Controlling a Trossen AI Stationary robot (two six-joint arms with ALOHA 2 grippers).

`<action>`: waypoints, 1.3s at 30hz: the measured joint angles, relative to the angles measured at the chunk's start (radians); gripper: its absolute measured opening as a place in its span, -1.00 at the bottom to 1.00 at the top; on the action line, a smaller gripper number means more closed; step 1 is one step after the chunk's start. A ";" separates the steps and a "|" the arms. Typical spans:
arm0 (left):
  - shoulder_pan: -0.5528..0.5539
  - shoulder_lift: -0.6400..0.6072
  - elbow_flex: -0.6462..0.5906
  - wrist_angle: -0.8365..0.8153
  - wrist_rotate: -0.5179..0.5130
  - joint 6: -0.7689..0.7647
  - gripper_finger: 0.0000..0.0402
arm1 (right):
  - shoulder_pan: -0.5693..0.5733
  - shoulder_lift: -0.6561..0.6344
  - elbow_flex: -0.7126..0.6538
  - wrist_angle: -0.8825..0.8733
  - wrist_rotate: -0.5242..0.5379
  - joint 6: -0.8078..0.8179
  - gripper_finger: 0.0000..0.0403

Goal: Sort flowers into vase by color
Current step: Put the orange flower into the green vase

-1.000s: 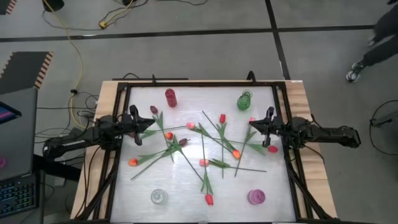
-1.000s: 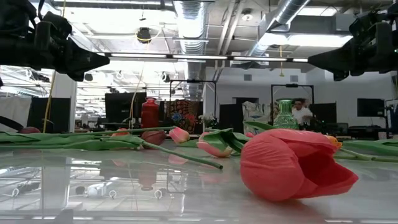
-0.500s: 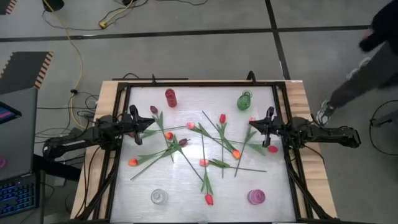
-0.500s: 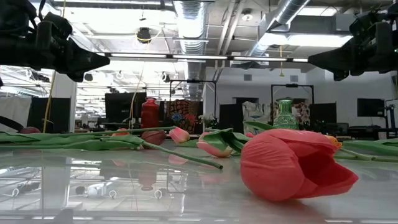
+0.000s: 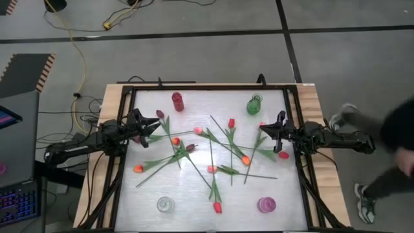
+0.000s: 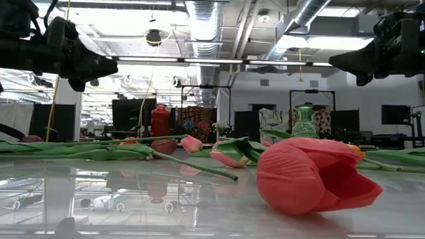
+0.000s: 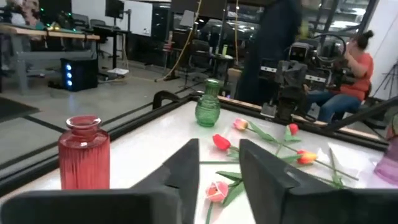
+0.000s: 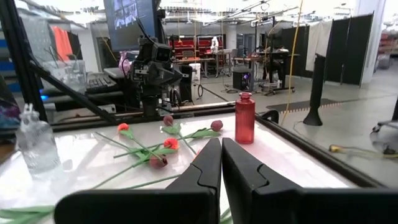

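The flowers lie strewn across the middle of the white table, stems crossing. Their heads are maroon, red, pink and orange. One red head lies on its side near the front edge. My left gripper hovers over the left side of the table, open, with nothing between its fingers. My right gripper hovers over the right side, shut and empty. Both point toward the flowers from well above the tabletop.
Four vases stand near the corners: a red one far left, a green one far right, a clear one near left, a purple one near right. A black frame borders the table. A person walks by on the right.
My left gripper has opened where it hovers. The flowers have not moved. A person beyond the table's right edge has walked toward the near side.
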 joint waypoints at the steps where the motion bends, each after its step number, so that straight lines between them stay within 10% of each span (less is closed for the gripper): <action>1: 0.000 0.000 0.000 0.000 0.014 -0.009 -0.38 | 0.000 0.000 0.000 0.000 0.000 0.011 -0.79; 14: -0.020 0.114 0.073 -0.185 0.178 -0.048 0.00 | 0.000 0.000 0.000 0.003 -0.001 0.026 -0.79; 23: -0.133 0.387 0.297 -0.481 0.179 -0.022 -0.04 | 0.000 0.000 0.001 0.003 -0.001 0.026 -0.79; 39: -0.349 0.862 0.453 -0.529 0.197 -0.120 -0.04 | 0.000 0.000 0.001 0.003 -0.002 0.023 -0.79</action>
